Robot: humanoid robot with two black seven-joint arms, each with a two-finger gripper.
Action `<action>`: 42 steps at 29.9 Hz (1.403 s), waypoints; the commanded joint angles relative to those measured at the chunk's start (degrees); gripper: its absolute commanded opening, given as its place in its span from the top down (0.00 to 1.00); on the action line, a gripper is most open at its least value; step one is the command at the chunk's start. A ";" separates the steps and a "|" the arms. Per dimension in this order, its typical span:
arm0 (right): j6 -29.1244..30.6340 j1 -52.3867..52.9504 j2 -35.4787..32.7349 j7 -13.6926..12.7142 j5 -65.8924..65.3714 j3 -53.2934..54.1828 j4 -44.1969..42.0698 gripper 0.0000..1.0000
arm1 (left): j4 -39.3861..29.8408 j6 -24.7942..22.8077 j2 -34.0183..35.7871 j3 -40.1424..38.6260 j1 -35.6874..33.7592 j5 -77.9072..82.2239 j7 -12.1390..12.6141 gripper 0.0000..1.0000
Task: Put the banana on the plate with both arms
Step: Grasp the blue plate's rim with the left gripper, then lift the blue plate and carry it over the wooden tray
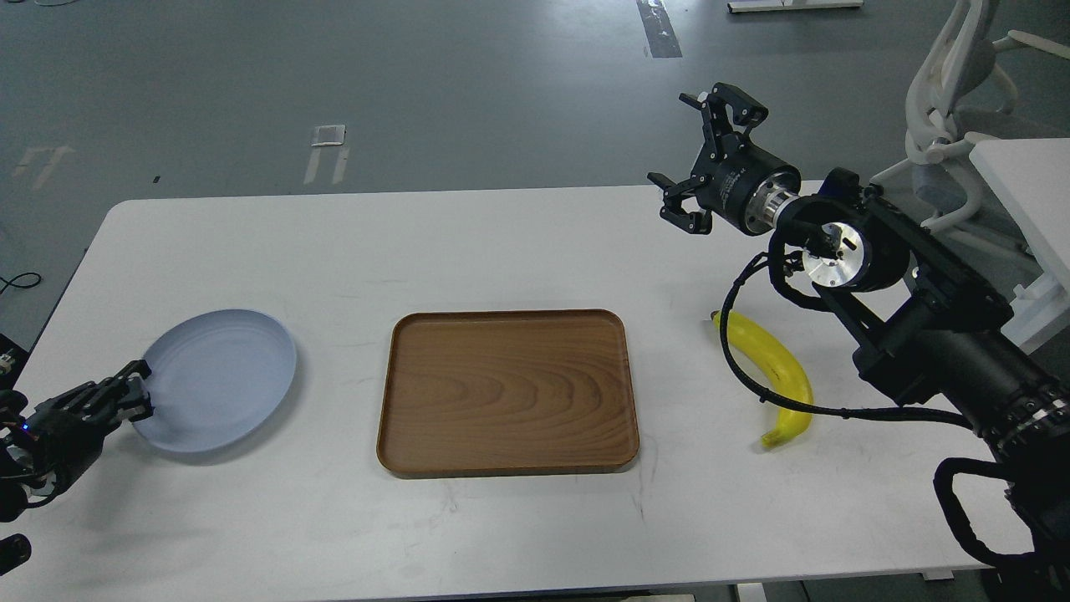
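Note:
The pale blue-grey plate [219, 378] is held a little above the white table [501, 251] at the left. My left gripper [134, 389] is at the plate's near-left rim, its fingers closed on the rim. The yellow banana [773, 368] lies on the table at the right, partly crossed by a black cable. My right gripper [698, 159] is open and empty, raised well above the table, up and to the left of the banana.
A rectangular brown wooden tray [507, 391] lies in the middle of the table between plate and banana. A white chair [953, 100] and another white table's corner [1024, 184] stand at the far right, behind my right arm.

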 commanded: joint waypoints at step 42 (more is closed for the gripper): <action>-0.13 17.22 1.52 -2.55 0.18 -3.32 -5.91 0.00 | -12.54 -7.79 -19.46 4.65 -17.15 7.91 -0.02 1.00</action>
